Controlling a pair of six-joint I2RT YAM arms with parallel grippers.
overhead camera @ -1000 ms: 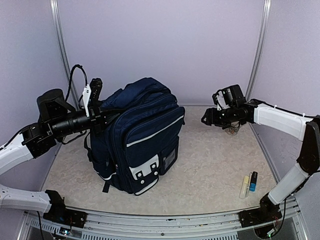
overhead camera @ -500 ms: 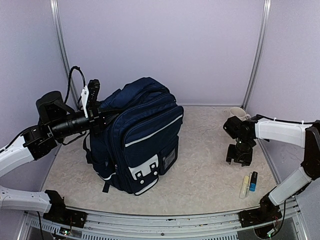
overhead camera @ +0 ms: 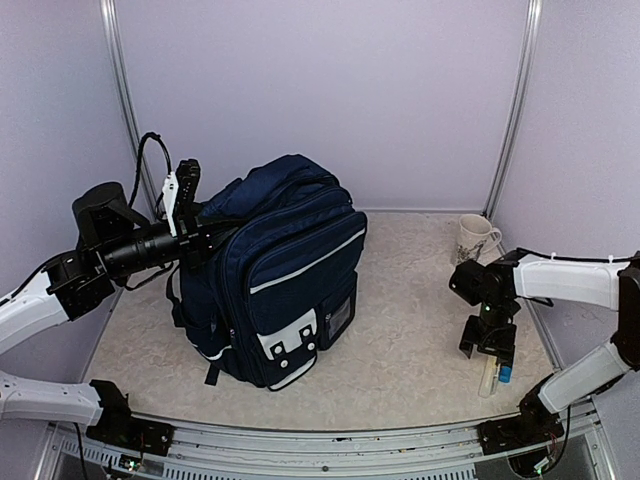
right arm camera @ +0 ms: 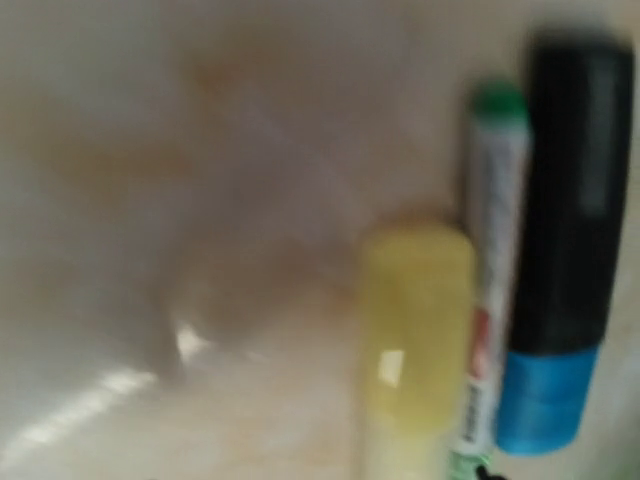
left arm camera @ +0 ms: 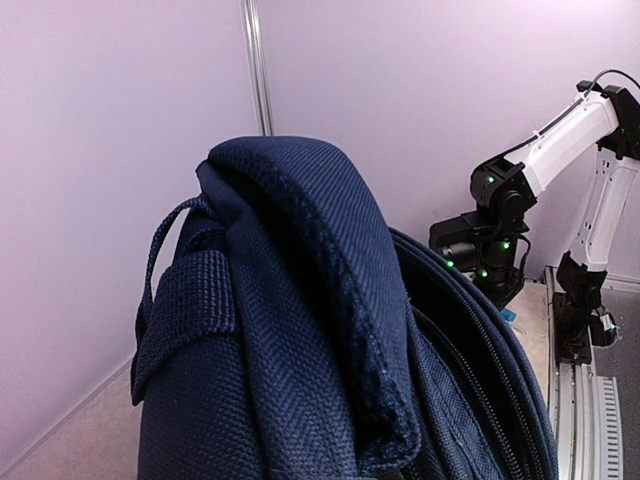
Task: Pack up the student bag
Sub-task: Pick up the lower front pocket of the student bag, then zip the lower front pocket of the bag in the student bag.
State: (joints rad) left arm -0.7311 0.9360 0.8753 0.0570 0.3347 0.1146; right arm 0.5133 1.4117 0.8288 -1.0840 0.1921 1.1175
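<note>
Top view: bright, soft, even light from above. Faint shadow beside bag on table. Sharp all over. Bent, leaning posts at edges.

Left wrist view: bright, with purple tint on walls. Very sharp on bag weave up close. Far things a bit soft. Tiny green lights glowing.

Right wrist view: blurry all over. Fuzzy yellow pen, green-capped pen and black-and-blue pen. White glare spots on table, one more on yellow pen.

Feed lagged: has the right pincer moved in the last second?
Yes. The right pincer swung away from the mug, nearer the camera, now above the pens.
</note>
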